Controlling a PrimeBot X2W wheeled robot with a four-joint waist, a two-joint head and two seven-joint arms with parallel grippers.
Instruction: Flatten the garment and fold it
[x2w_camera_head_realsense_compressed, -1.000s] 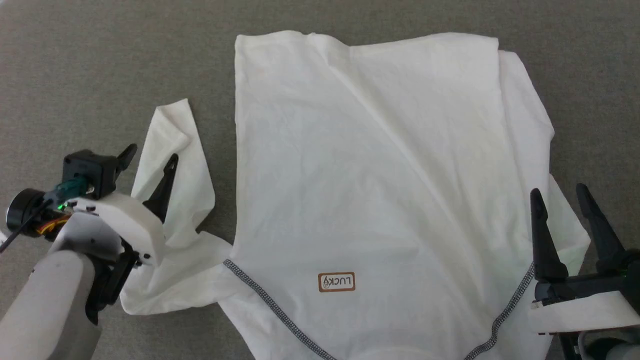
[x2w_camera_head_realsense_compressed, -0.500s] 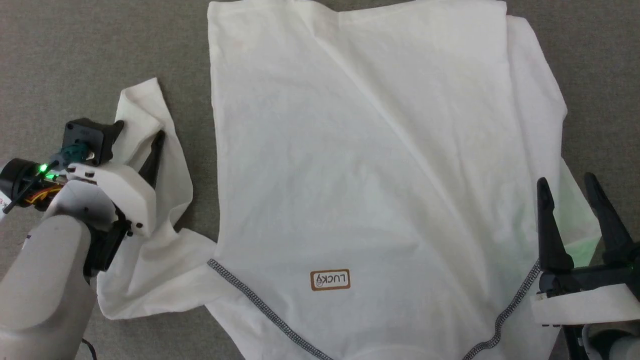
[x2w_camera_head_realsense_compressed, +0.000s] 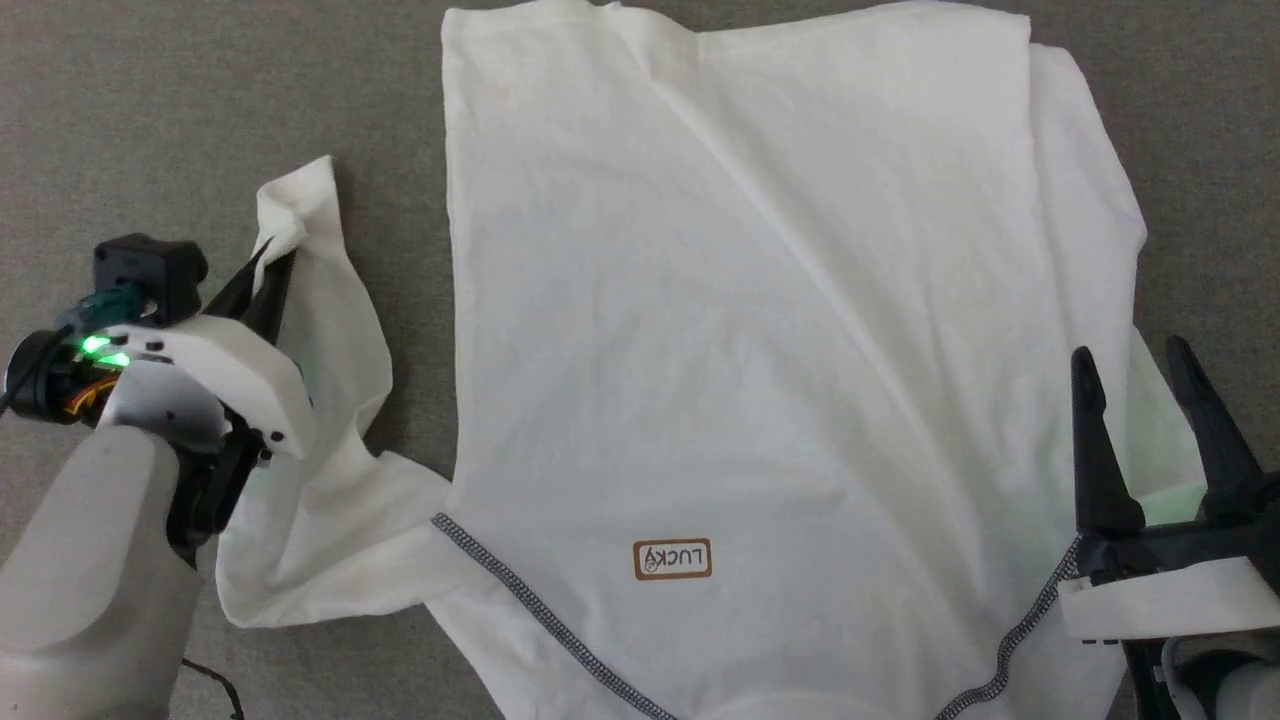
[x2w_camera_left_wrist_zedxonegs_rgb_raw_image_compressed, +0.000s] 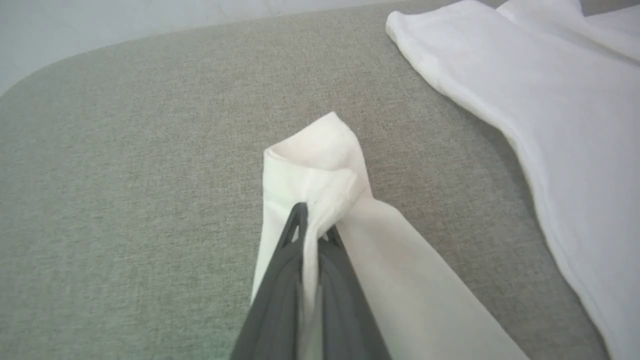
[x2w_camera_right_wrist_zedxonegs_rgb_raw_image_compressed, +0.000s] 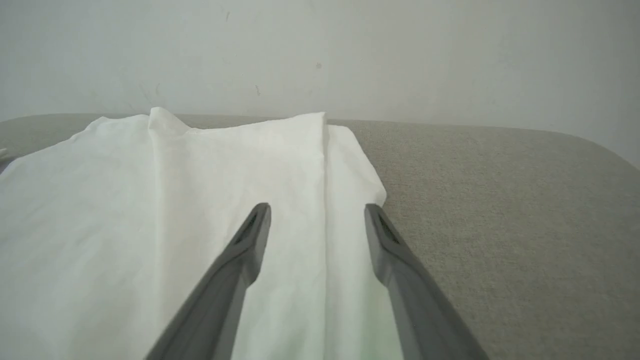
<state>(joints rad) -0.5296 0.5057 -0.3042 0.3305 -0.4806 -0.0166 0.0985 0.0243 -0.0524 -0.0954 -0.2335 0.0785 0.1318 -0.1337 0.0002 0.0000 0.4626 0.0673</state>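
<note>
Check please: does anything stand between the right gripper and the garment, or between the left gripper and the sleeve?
Nothing visible stands in the way. The right gripper hangs with open jaws over the right edge of the garment. The left gripper has its jaws shut on the sleeve near the cuff.

One shirt (x2w_camera_head_realsense_compressed: 760, 300) and one grey surface (x2w_camera_head_realsense_compressed: 200, 100) under it. Two grippers: the left gripper (x2w_camera_head_realsense_compressed: 275, 258) and the right gripper (x2w_camera_head_realsense_compressed: 1129, 348). One sleeve (x2w_camera_head_realsense_compressed: 330, 400) by the left gripper. One label (x2w_camera_head_realsense_compressed: 672, 559) between the grippers. Two dark seams: the left seam (x2w_camera_head_realsense_compressed: 540, 610) and the right seam (x2w_camera_head_realsense_compressed: 1020, 630), one nearer each gripper.
</note>
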